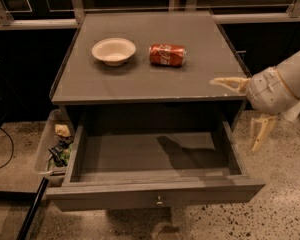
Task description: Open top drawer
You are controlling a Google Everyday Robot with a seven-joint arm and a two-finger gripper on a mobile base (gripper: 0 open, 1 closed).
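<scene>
Camera view, the only one. Your top drawer (155, 159) stood well out of the cabinet under the worktop (140, 86), its deep grey inside bare and fully in sight, with only a shadow across the floor of it. The small round knob (159, 200) sat in the middle of the flat front, nearest the camera, and nothing touched it.

Your hand (233, 114) hung at the right side of the cabinet, by the worktop's front right corner and above the drawer's right wall. Its two fingers were spread wide and held nothing: one finger (230, 82) pointed left over the worktop edge, the other (260, 134) pointed down outside the drawer's right wall. I could not tell whether the upper finger touched the worktop.

On the worktop a white bowl (113, 50) sat upright at the back left. A red can (167, 54) lay on its side just right of it, apart from the bowl. Both were well back from the front edge, so the drawer's travel did not concern them.

Left of the drawer a pale bin (44, 151) with small clutter stood on the speckled floor (285, 199), close against the drawer's left wall.

Judgement: the opening looked done or nearly so; with the hand free and clear, you had little left beyond moving away without knocking the right wall.
</scene>
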